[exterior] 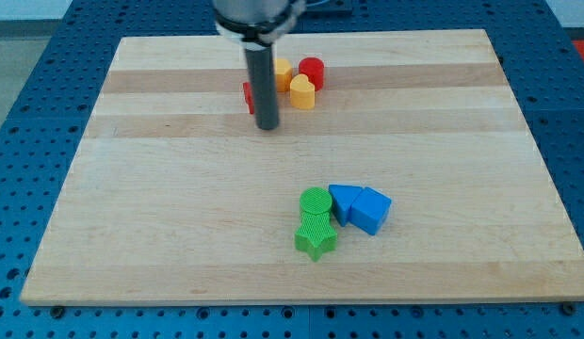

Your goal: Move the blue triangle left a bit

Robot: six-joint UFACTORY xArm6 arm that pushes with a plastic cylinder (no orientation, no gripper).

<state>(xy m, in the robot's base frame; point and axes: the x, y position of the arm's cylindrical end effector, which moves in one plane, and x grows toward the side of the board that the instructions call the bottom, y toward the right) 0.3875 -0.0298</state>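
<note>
Blue triangle (371, 210) sits lower right of board centre, touching a second blue block (343, 201) on its right; can't make out that one's shape. Just left of those: green cylinder (316, 201) and green star (316, 235), touching each other. So 2 blue, 2 green here. Up top: 2 yellow blocks (302, 91) (283, 71), red cylinder (312, 71), another red block (248, 95) mostly hidden behind the rod. My tip (267, 125) is bare, holding nothing, beside that top cluster, well apart from the blues. Board (160, 217) left half is open; right edge far from the triangle
</note>
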